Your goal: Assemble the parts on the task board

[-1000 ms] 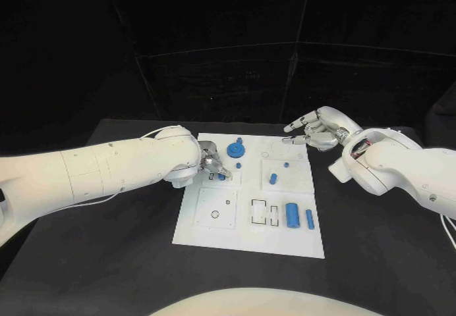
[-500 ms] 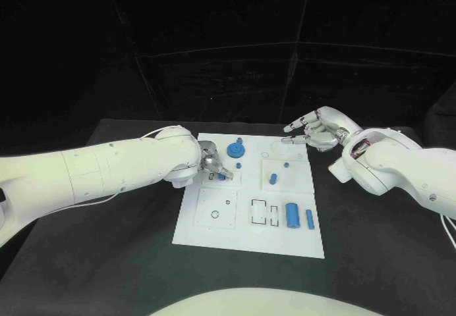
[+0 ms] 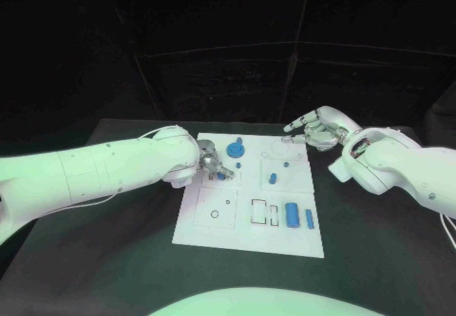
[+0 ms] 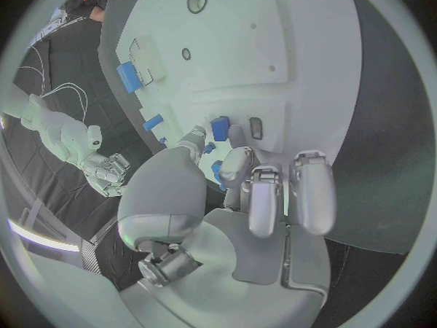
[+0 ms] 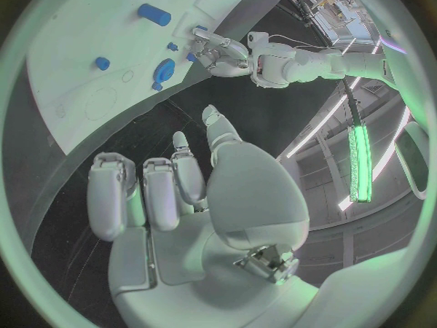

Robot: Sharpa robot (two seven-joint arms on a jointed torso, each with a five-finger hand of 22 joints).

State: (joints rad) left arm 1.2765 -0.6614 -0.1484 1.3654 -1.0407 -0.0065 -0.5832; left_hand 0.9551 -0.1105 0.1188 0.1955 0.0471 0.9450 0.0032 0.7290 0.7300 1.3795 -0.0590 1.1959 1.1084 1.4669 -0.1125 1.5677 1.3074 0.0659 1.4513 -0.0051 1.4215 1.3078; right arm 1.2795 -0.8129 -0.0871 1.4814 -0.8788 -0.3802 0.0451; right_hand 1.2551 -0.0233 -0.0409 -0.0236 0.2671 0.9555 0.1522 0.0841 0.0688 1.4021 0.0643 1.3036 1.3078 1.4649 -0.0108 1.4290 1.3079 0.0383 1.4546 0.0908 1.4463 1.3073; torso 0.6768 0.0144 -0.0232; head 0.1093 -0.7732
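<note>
Blue part [image 4: 219,128] half-hidden, pinched in left hand [image 3: 211,162]; right hand [image 3: 318,129] loosely spread, empty.

Our two hands at the far half of the task board [image 3: 249,227]

Our left hand [image 3: 213,164] reaches in low over the board's left side, fingers [image 4: 261,197] curled down together, thumb and a fingertip closing on a small blue part [image 4: 219,128] — whether it is truly held, we cannot tell. Our right hand [image 3: 318,131] hovers off the board's far right corner, fingers [image 5: 146,193] loosely bent, apart, holding nothing.
</note>
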